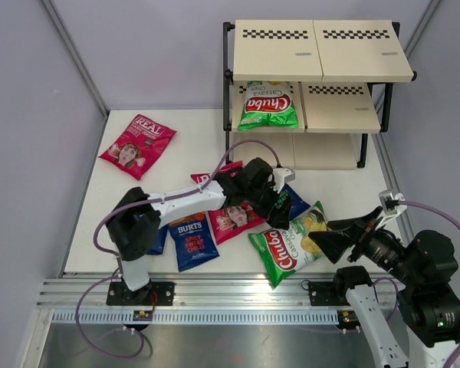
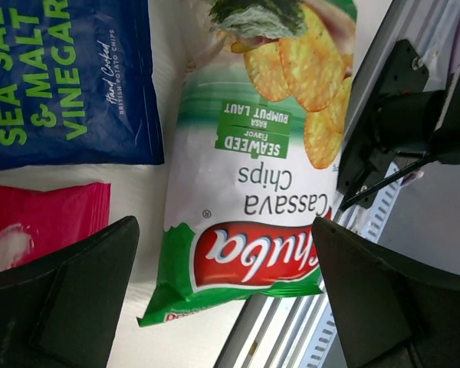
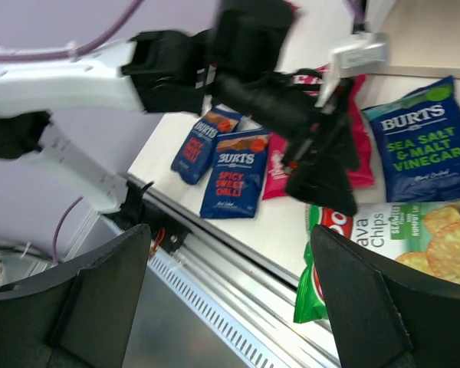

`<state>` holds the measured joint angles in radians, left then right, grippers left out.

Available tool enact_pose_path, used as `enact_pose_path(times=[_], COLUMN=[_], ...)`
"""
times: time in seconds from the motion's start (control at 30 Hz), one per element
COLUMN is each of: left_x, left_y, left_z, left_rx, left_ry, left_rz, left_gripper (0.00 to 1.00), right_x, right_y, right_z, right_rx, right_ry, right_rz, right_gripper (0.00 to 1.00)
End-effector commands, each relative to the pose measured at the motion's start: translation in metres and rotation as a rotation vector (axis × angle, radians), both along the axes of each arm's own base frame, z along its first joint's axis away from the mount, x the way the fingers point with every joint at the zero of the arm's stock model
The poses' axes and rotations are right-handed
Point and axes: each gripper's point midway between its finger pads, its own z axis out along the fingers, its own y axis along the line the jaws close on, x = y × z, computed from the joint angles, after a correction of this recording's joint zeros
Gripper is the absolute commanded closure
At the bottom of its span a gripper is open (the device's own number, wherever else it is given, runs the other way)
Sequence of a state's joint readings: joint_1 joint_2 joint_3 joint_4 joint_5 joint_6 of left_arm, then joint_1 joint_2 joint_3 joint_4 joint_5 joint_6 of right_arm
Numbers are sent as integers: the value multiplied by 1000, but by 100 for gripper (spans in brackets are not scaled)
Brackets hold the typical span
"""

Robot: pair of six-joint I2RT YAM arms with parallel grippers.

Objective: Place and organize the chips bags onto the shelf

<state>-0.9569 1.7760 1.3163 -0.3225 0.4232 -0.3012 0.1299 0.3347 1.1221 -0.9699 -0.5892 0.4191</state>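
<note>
The left gripper (image 1: 279,213) hangs over the heap of bags at the near middle of the white table (image 1: 192,146), jaws spread wide with nothing between them. In its wrist view the two black fingers (image 2: 61,299) straddle a glossy green-and-white "Chuba" cassava chips bag (image 2: 245,230) lying flat and label-up by the table's near edge. That stance looks like a line-up to pinch the bag across its width.

A dark blue "BURTS" sea salt bag (image 1: 295,201) lies just beyond it, and a pink-red "REAL" bag (image 1: 234,218) lies to its left, partly under the arm.

The right gripper (image 1: 331,239) sits at the near right, just beside the same green bag. Its jaws are likewise released and empty, probably held back to leave the left arm room.

The three-tier black-framed shelf with beige boards (image 1: 322,50) stands at the far right. A second green "Chuba" bag (image 1: 268,106) rests on the left of its middle board, so sorting has barely begun.

Still on the table are a second pink-red "REAL" bag (image 1: 138,146), alone at the far left, and a blue "BURTS" spicy chilli bag (image 1: 193,241) overlapping another blue bag (image 1: 159,239) at the near left.
</note>
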Motion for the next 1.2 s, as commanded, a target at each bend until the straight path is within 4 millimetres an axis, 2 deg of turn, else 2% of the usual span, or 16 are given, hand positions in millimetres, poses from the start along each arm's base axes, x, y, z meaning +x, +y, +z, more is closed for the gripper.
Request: enact_pose_path(times=[0.0, 0.07, 0.33, 0.47, 0.5, 0.6, 0.67, 0.7, 0.77, 0.83, 0.87, 0.93, 0.97, 1.03, 1.1, 1.17], left_x=[-3, -4, -37, -45, -46, -52, -50, -54, -51, -51, -48, -50, -48, -50, -49, -50], left_y=[-12, -15, -35, -38, -38, -39, -43, -37, -41, -36, -39, -34, -37, -31, -29, -21], left_z=[-6, -23, -59, -69, -69, -67, -57, -61, -44, -43, -28, -27, -10, -9, 10, 13], left_rx=[10, 32, 38, 17, 7, -33, -80, -78, -145, -153, -207, -221, -277, -296, -359, -388], left_ry=[10, 43, 154, 186, 192, 234, 218, 231, 216, 223, 195, 213, 192, 213, 201, 200], left_rz=[-103, -116, -205, -201, -197, -170, -153, -140, -111, -53, -45, -2, -2, 37, 65, 103], left_gripper=[1, 1, 1, 2, 5, 14, 25, 28, 38, 49, 52, 58, 63, 66, 70, 72], right_x=[-28, -32, -45, -50, -50, -51, -51, -50, -51, -51, -51, -50, -50, -48, -45, -39], right_y=[14, 13, 16, 18, 18, 18, 18, 18, 18, 17, 17, 17, 16, 16, 16, 13], right_z=[14, 15, 14, 14, 13, 13, 13, 13, 12, 11, 11, 9, 10, 8, 8, 6], right_rx=[-3, -2, -1, 6, 7, 4, 4, 4, 4, 4, 5, 5, 6, 11, 15, 15], right_ry=[-83, -96, -111, -123, -122, -128, -130, -128, -130, -129, -131, -124, -126, -119, -111, -103], right_rz=[148, 152, 190, 211, 215, 214, 211, 211, 210, 207, 202, 199, 192, 190, 183, 148], right_gripper=[7, 7, 6, 5, 6, 6, 6, 6, 6, 6, 6, 6, 6, 6, 6, 6])
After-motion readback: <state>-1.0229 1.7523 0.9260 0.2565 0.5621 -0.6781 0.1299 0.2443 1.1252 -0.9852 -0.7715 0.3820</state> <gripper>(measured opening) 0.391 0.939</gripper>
